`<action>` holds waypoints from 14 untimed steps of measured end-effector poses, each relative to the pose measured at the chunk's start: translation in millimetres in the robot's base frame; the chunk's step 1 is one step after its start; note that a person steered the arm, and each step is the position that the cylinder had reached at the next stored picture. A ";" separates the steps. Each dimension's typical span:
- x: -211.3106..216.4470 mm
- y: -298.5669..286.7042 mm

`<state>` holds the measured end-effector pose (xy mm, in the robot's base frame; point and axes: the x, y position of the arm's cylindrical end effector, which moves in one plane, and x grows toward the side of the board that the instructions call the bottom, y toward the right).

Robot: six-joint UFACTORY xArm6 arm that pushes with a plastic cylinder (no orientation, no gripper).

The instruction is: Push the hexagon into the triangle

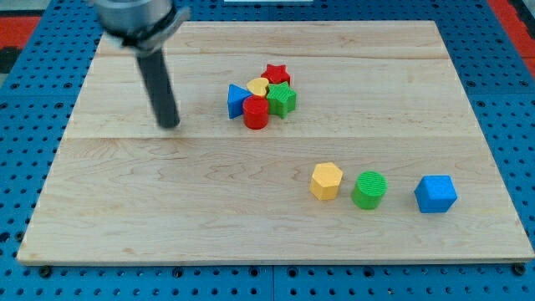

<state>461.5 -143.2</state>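
The yellow hexagon (326, 181) lies low on the view's right half of the wooden board (125, 209). The blue triangle (237, 100) lies near the view's top centre, at the left edge of a tight cluster. My tip (170, 124) moves over the board left of the cluster, about 80 px left of the blue triangle and far up-left of the yellow hexagon. It touches no block.
The cluster also holds a red cylinder (256, 113), a yellow heart (257, 86), a red star (277, 74) and a green star-shaped block (282, 99). A green cylinder (369, 190) and a blue cube (435, 194) lie right of the hexagon.
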 end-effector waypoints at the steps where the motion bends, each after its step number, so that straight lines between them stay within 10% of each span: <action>1: 91.4 69.0; 4: 100.0 272.1; 9: 9.9 211.6; 11: 5.2 42.1; 14: 21.9 73.8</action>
<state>483.4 -69.4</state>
